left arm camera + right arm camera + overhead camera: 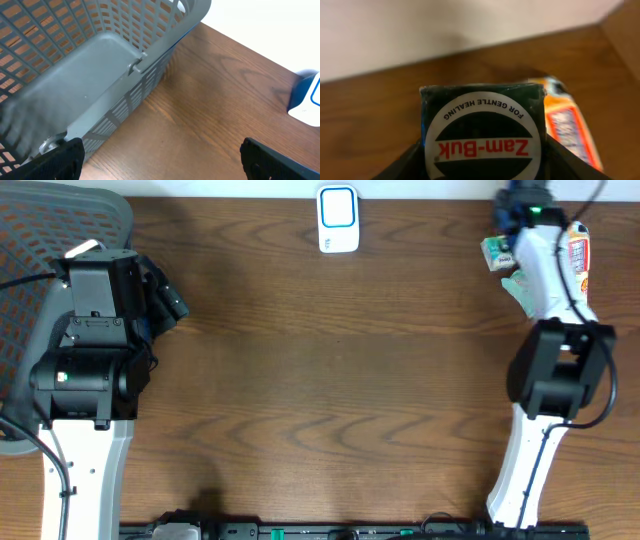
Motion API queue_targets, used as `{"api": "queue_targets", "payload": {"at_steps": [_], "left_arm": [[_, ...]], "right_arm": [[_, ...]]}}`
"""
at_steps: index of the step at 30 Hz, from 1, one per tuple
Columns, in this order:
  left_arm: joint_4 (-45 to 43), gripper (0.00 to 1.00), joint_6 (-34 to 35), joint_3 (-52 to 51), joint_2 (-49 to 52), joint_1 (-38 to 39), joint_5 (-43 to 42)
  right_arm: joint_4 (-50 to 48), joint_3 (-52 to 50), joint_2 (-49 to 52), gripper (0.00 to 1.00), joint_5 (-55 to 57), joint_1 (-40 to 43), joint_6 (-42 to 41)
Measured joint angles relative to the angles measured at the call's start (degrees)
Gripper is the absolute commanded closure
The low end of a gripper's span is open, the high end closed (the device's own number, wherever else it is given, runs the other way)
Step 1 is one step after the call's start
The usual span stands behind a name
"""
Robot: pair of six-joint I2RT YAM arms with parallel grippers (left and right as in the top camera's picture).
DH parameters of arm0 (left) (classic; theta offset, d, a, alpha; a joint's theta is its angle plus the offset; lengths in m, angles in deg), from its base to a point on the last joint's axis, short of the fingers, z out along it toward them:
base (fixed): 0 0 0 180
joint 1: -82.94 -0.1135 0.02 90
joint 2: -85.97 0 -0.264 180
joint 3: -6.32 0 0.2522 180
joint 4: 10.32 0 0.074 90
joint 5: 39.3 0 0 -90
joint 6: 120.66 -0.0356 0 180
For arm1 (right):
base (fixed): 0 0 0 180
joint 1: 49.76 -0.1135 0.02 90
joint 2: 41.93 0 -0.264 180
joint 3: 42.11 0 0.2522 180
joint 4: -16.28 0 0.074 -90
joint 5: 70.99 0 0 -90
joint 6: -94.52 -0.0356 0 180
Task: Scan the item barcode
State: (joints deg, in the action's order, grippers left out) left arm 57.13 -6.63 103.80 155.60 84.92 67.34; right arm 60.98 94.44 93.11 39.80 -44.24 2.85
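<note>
Two arms at one wooden table; positions are given relative to the scanner, a white unit with a blue-framed face at the far edge of the table, mid-width.

Overhead view
- Left gripper: well to the left of the scanner and nearer the robot, beside a grey mesh basket that fills the far-left corner.
- Right gripper: well to the right of the scanner, close to the same far edge.
- Zam-Buk box: small and green, held between the right gripper's fingers. It is well apart from the scanner.
- Orange packet: further right of the scanner than the box, just past the right arm.

Left wrist view
- Left gripper: jaws spread wide, with nothing between them. One dark fingertip shows in each lower corner of the frame.
- Basket: grey lattice wall and solid rim, taking up the left of the frame, tilted in this view.
- Scanner: cut off by the right frame edge, apart from the basket with bare table between them.

Right wrist view
- Right gripper: clamped on the box, with a dark finger pressed to each side.
- Zam-Buk box: dark green, with a round white label reading "Zam-Buk" and "For gentle healing", both upside down in this view.
- Orange packet: just beside the box, lying on the table. Whether the two touch cannot be told.
- Scanner: not in this frame.
</note>
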Motion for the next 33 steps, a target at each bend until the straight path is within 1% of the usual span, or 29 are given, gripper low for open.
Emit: {"api": "queue_targets", "payload": {"at_steps": [2,3,4,12,16,19,20,21,22,23,27,29,33], "left_arm": [[0.0,0.02,0.0,0.0,0.0,0.0,0.02],[0.02,0.02,0.0,0.0,0.0,0.0,0.0],[0.0,0.02,0.0,0.0,0.0,0.0,0.02],[0.02,0.03,0.0,0.0,0.0,0.0,0.02],[-0.02,0.02,0.0,0.0,0.0,0.0,0.02],[0.07,0.02,0.0,0.0,0.0,0.0,0.02],[-0.09,0.02,0.0,0.0,0.0,0.0,0.02],[0.09,0.02,0.0,0.0,0.0,0.0,0.02],[-0.02,0.02,0.0,0.0,0.0,0.0,0.0],[0.0,0.02,0.0,0.0,0.0,0.0,0.02],[0.04,0.03,0.0,0.0,0.0,0.0,0.0],[0.04,0.02,0.0,0.0,0.0,0.0,0.0],[0.07,0.03,0.0,0.0,0.0,0.0,0.0]], "right_arm": [[1.55,0.0,0.0,0.25,-0.44,1.95,0.59],[1.95,0.0,0.0,0.15,-0.66,2.54,0.61],[2.21,0.0,0.0,0.01,-0.83,2.93,0.61],[6.03,0.0,-0.04,0.01,-1.73,2.08,0.42],[9.33,-0.24,-3.06,0.01,-1.92,0.11,-0.57],[15.43,-0.59,-12.9,0.01,-1.97,-4.44,-1.44],[19.56,-0.55,-19.65,0.01,-1.95,-7.76,-2.89],[21.55,-0.35,-21.77,0.01,-2.19,-9.11,-3.63],[25.51,-0.22,-25.66,0.01,-2.84,-11.61,-4.74],[26.64,-0.22,-27.06,0.01,-3.28,-12.57,-5.09],[30.67,0.0,-35.41,0.01,-6.19,-21.05,-6.75],[32.41,0.07,-37.92,0.01,-6.88,-24.59,-7.15],[35.6,0.07,-39.93,0.01,-6.62,-28.13,-7.98]]}}
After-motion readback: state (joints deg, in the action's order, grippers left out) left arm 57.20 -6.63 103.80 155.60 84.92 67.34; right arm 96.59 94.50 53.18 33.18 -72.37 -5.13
